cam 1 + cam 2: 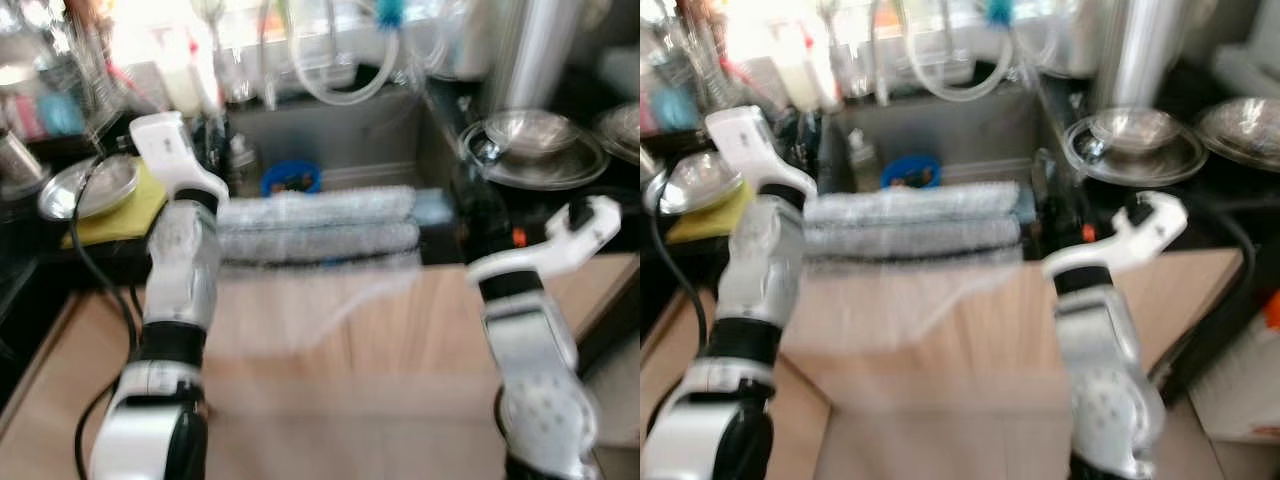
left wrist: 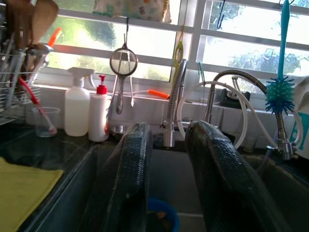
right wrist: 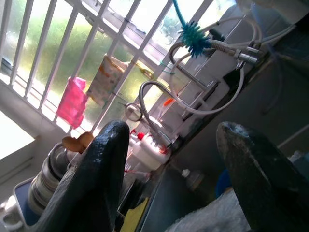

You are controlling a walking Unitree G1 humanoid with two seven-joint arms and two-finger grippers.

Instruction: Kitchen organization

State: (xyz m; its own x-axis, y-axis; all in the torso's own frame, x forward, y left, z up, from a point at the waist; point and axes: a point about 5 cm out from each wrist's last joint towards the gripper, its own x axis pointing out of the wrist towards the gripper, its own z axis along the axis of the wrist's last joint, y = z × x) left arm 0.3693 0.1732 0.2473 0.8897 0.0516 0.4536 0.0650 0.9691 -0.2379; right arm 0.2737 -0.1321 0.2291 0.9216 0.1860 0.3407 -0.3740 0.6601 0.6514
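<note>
The head views are blurred. A steel sink (image 1: 340, 130) lies ahead, with a blue bowl (image 1: 290, 178) inside it. A sheet of clear bubble wrap (image 1: 315, 225), folded in layers, lies along the sink's front edge. My left arm (image 1: 180, 230) reaches up at the sink's left side. Its gripper (image 2: 166, 128) is open and empty, and points over the basin toward the faucet (image 2: 174, 101). My right arm (image 1: 530, 330) is raised at the sink's right side. Its gripper (image 3: 174, 128) is wide open with nothing between the fingers, above the bubble wrap's edge.
A pale wooden surface (image 1: 340, 340) spreads in front of the bubble wrap. A yellow cloth (image 1: 125, 210) and a steel plate (image 1: 90, 185) lie on the left; steel bowls (image 1: 540, 140) are stacked on the right. Two bottles (image 2: 77, 111), a hanging strainer (image 2: 123, 62) and a teal brush (image 2: 280, 92) line the window.
</note>
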